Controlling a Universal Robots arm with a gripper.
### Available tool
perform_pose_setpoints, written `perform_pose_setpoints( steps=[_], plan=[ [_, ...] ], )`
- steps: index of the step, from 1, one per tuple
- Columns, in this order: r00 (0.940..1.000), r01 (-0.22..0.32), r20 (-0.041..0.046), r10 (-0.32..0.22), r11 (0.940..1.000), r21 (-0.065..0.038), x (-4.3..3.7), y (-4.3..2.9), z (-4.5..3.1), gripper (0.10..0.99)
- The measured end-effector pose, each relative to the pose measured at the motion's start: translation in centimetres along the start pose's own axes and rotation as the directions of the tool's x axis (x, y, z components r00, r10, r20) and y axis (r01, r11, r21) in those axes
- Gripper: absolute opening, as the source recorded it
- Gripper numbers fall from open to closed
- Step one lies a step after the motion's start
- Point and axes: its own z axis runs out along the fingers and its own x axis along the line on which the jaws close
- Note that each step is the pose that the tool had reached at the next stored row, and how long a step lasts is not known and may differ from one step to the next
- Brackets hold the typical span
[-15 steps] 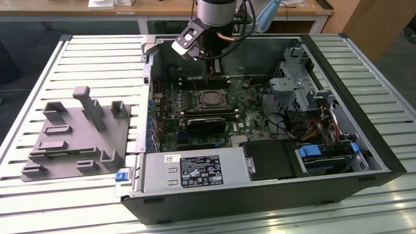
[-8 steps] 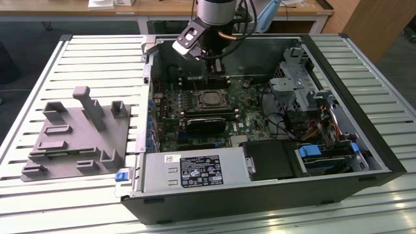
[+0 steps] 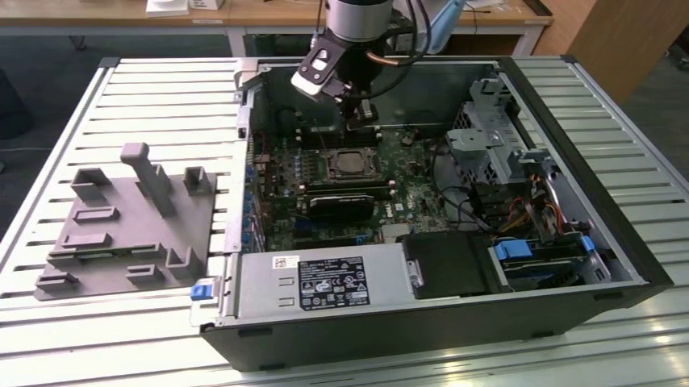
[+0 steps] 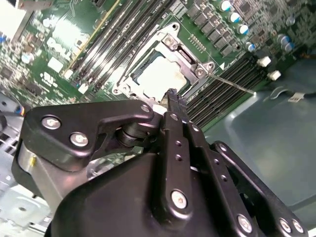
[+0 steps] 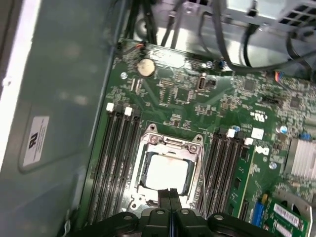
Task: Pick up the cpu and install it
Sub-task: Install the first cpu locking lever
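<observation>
Cpu (image 3: 347,165), a small flat square chip with a shiny silver-grey metal top, lies seated in the socket inside the case. It shows pale and bright in both wrist views (image 5: 168,173) (image 4: 158,74).

The silver slatted metal table (image 3: 630,121) lies beneath the open black computer case (image 3: 431,330). A grey moulded plastic tray (image 3: 119,234) with upright posts rests on the slats just beside the case, on the exterior view's left.

The green motherboard (image 3: 282,211) covers the floor of the case. A silver box-shaped power supply (image 3: 323,282) with a white label fills the end of the case closest to the exterior camera.

The silver and black robot arm (image 3: 361,16) reaches down into the case from its far end. Its black claw gripper (image 3: 363,121) hangs over the motherboard, with both fingers pressed flat against each other and nothing between them. In both wrist views the tips (image 5: 170,191) (image 4: 173,94) sit just at the chip's edge. Whether they touch it cannot be told.

The square metal-framed socket (image 5: 148,143) sits mid-case with rows of black memory slots (image 5: 116,148) on either side, and a thin wire lever (image 4: 232,84) runs beside it.
</observation>
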Motion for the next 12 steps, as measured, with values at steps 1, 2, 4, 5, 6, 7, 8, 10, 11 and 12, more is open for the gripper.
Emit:
perform_pose_setpoints(
  steps=[1, 2, 4, 5, 6, 7, 8, 10, 11, 12],
  plan=[
    [0.9999, 0.015, -0.0002, -0.015, 0.9999, 0.000, 0.00, 0.00, 0.00, 0.106],
    [0.9996, 0.029, -0.0005, -0.029, 0.9996, 0.000, 0.00, 0.00, 0.00, 0.106],
    [0.9987, 0.051, -0.0008, -0.051, 0.9987, 0.000, 0.00, 0.00, 0.00, 0.106],
    [0.9982, 0.060, -0.0009, -0.060, 0.9982, 0.000, 0.00, 0.00, 0.00, 0.106],
    [0.9977, 0.068, -0.0011, -0.068, 0.9977, 0.001, 0.00, 0.00, 0.00, 0.106],
    [0.9971, 0.076, -0.0012, -0.076, 0.9971, 0.001, 0.00, 0.00, 0.00, 0.106],
    [0.9965, 0.083, -0.0013, -0.083, 0.9965, 0.001, 0.00, 0.00, 0.00, 0.106],
    [0.9950, 0.100, -0.0016, -0.100, 0.9950, 0.001, 0.00, 0.00, 0.00, 0.106],
    [0.9940, 0.109, -0.0017, -0.109, 0.9940, 0.001, 0.00, 0.00, 0.00, 0.106],
    [0.9930, 0.118, -0.0019, -0.118, 0.9930, 0.001, 0.00, 0.00, 0.00, 0.106]
  ],
)
